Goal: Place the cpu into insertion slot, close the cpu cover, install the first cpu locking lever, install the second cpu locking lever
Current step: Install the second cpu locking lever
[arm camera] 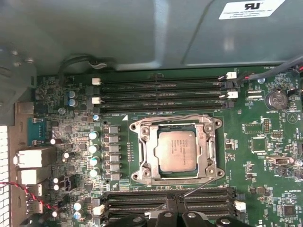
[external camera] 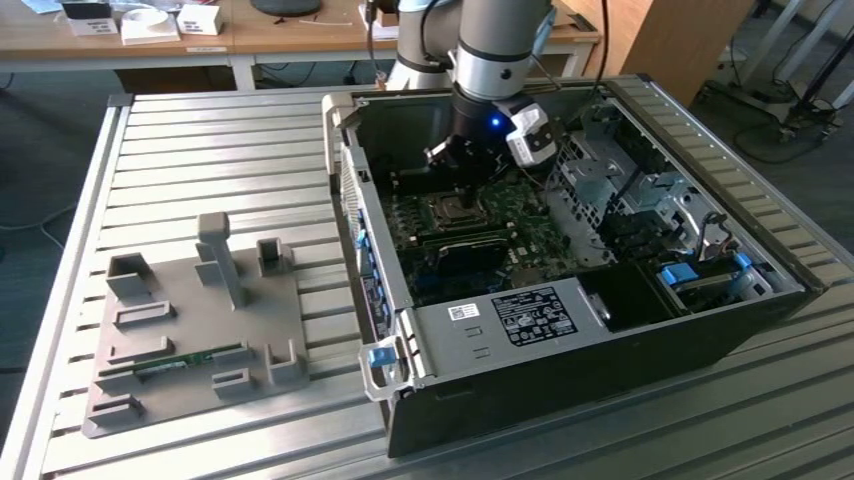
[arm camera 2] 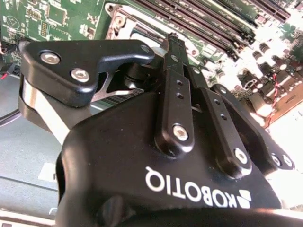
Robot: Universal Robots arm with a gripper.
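One cpu [arm camera: 177, 150] sits in the insertion slot [arm camera: 142, 163] on the board inside the computer case [external camera: 574, 390], cpu cover [arm camera: 207, 153] down around it. My gripper [external camera: 461, 165] hangs just above, holding nothing; whether it's open, can't tell.

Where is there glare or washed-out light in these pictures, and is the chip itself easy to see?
In the second wrist view the circuit board beside the gripper is blown out nearly white. In the first wrist view the light is even: the cpu reads clearly inside the cpu cover, with mild shine on its metal. In the exterior view the computer case interior sits in shadow under the arm.
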